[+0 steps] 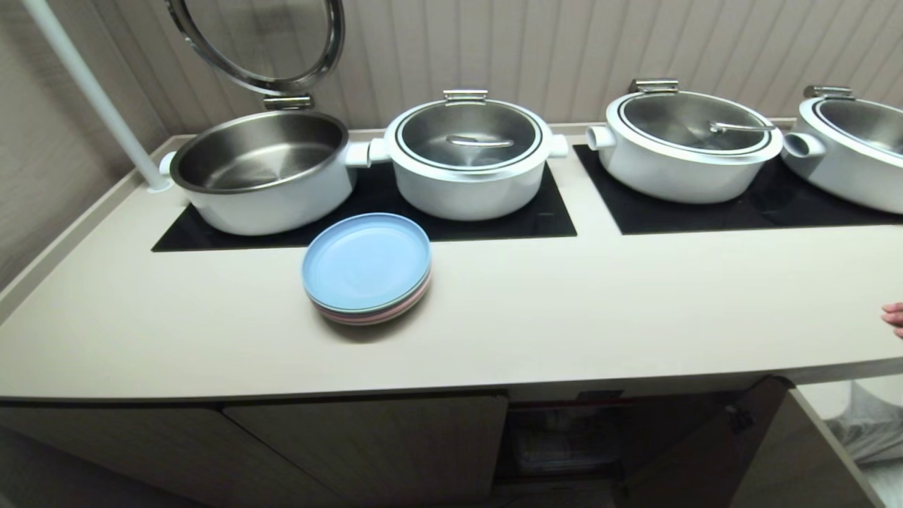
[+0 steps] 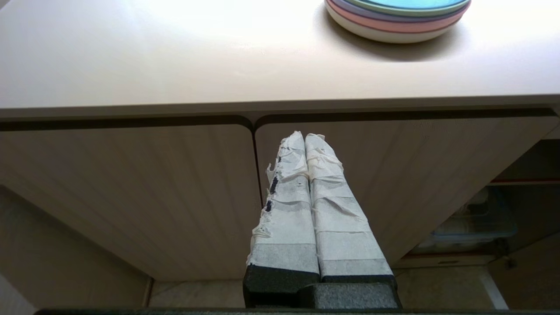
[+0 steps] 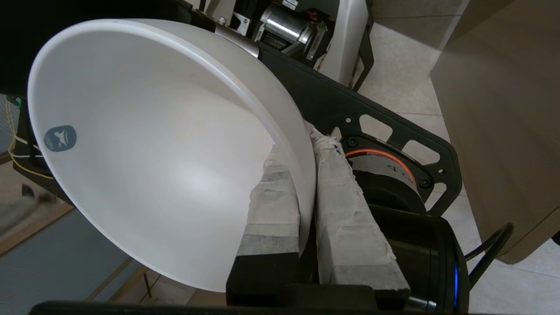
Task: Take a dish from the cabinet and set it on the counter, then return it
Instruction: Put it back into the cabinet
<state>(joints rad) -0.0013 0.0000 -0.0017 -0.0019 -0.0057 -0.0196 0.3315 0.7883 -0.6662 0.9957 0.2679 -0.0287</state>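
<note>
1. Across the middle of the head view runs the beige surface [image 1: 564, 317], with the black cooktop panels [image 1: 494, 212] and four big white pots [image 1: 469, 159] along the upper half; neither arm shows there.
2. At the lower edge of that view, the cabinet [image 1: 557, 437] stands open, its door [image 1: 705, 451] swung out to the lower right.
3. A stack of pastel plates [image 1: 367, 268], blue on top, lies left of centre on the surface, just in front of the cooktop.
4. The white bowl [image 3: 153, 153] fills the left of the right wrist view, tilted steeply, with floor tiles behind it.
5. The right gripper [image 3: 310, 148] pinches the bowl's rim, one finger inside and one outside.
6. The left gripper [image 2: 305, 140] is closed on nothing, pointing at the closed cabinet doors.
7. Risk: a one-sided rim grip on smooth ceramic may slip or pivot while lifting, and the bowl could knock the surface's edge.
8. A person's fingertips [image 1: 894, 317] at the right edge might be struck.
</note>
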